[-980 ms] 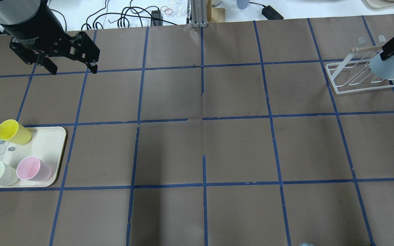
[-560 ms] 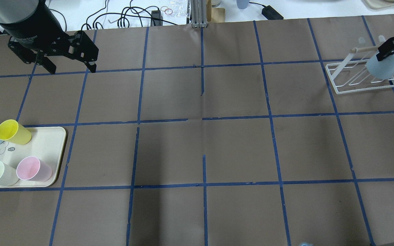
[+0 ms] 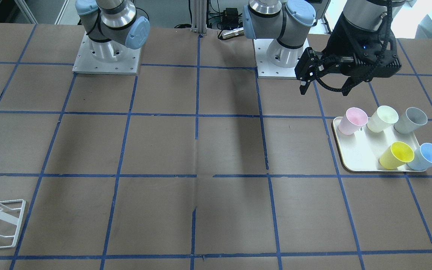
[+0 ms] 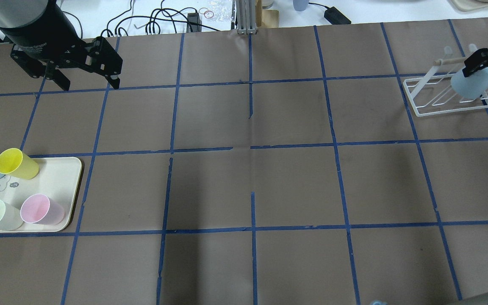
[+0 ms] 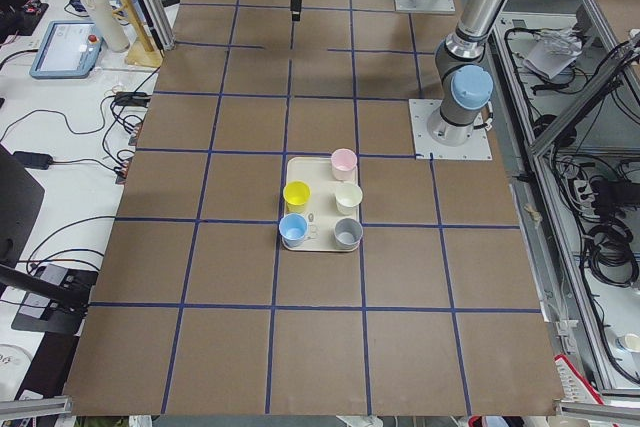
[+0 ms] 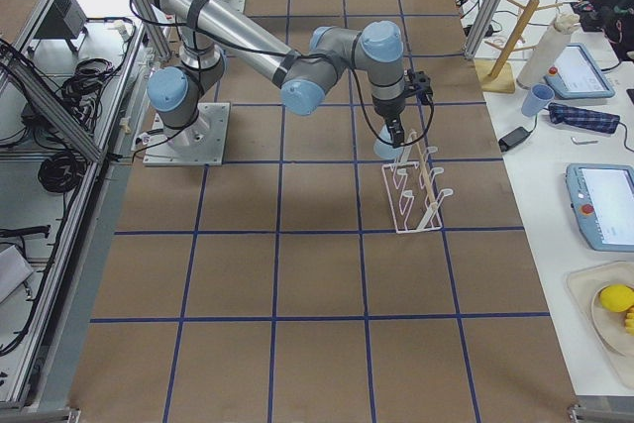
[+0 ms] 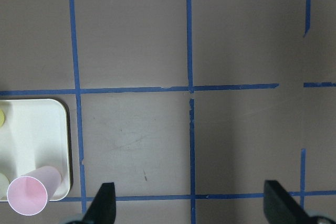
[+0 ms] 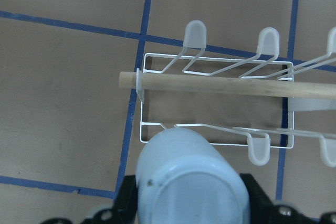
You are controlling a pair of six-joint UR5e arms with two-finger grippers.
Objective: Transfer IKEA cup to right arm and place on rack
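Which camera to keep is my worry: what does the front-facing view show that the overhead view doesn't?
Only front-facing: the grey cup on the tray, and both arm bases.
Only overhead: the right gripper shut on the IKEA cup at the rack. Front-facing cuts that cup to a sliver at its edge.
Both: the open left gripper, the tray with the pink cup and yellow cup, and part of the rack.
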